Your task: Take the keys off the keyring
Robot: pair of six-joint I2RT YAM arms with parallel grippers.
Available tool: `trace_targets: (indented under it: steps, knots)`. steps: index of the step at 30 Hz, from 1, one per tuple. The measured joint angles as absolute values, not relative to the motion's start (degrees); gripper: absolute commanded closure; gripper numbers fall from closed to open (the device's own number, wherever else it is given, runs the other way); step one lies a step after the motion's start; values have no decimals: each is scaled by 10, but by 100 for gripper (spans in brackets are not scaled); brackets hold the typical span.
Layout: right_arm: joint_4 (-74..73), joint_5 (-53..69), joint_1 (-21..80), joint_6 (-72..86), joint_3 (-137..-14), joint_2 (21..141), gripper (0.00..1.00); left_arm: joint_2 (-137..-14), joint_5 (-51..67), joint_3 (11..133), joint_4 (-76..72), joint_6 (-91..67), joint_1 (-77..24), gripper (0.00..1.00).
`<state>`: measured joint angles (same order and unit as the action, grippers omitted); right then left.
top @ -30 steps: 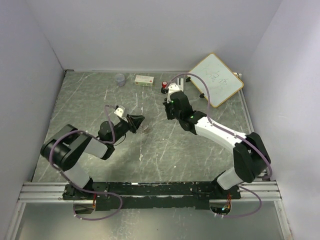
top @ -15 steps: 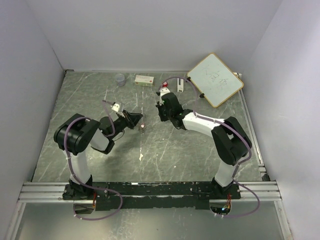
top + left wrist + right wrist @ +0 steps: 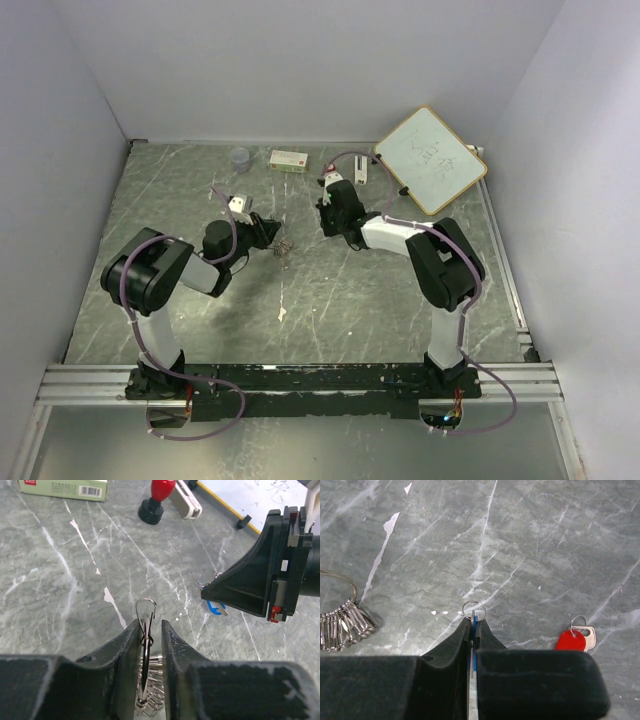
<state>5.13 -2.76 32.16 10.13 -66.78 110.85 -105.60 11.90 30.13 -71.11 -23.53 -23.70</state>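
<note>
My left gripper is slightly open around the thin wire of the keyring, which stands edge-on between its fingers. The ring's silver pieces hang below. In the top view the left gripper sits left of centre with the keyring at its tip. My right gripper is shut on the blue key, whose own small ring pokes out past the fingertips. It is apart from the keyring. The red key lies on the table to its right. The right gripper and blue key also show in the left wrist view.
A black object with a red top, a white stick and a green-white box stand at the back. A whiteboard lies at the back right and a small cup at the back left.
The right gripper has come down toward the table with the blue key, away from the keyring. The left gripper has shifted slightly back with the keyring.
</note>
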Motion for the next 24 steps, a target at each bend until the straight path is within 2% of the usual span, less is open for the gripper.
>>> trace_targets:
  steps: [2, 4, 8, 10, 11, 12, 13, 17, 24]
  knots:
    - [54, -23, 319, 103, -668, 1114, 97, -1054, 112, 307, -691, -235, -237, 54]
    - [57, -20, 318, 103, -668, 1120, 89, -1054, 105, 307, -679, -236, -237, 45]
    - [60, -16, 317, 104, -674, 1134, 81, -1054, 95, 307, -670, -239, -237, 36]
    - [61, -13, 316, 104, -678, 1139, 77, -1053, 91, 305, -669, -240, -237, 28]
    - [63, -10, 315, 104, -680, 1141, 74, -1051, 90, 303, -668, -240, -237, 19]
    - [65, -8, 314, 105, -681, 1143, 72, -1049, 88, 303, -665, -239, -237, 3]
    - [66, -6, 314, 104, -681, 1143, 69, -1046, 87, 303, -663, -238, -237, 0]
    - [70, 3, 312, 105, -685, 1144, 57, -1035, 76, 303, -656, -236, -237, 0]
    - [74, 7, 312, 100, -698, 1140, 52, -1018, 60, 303, -633, -225, -237, 0]
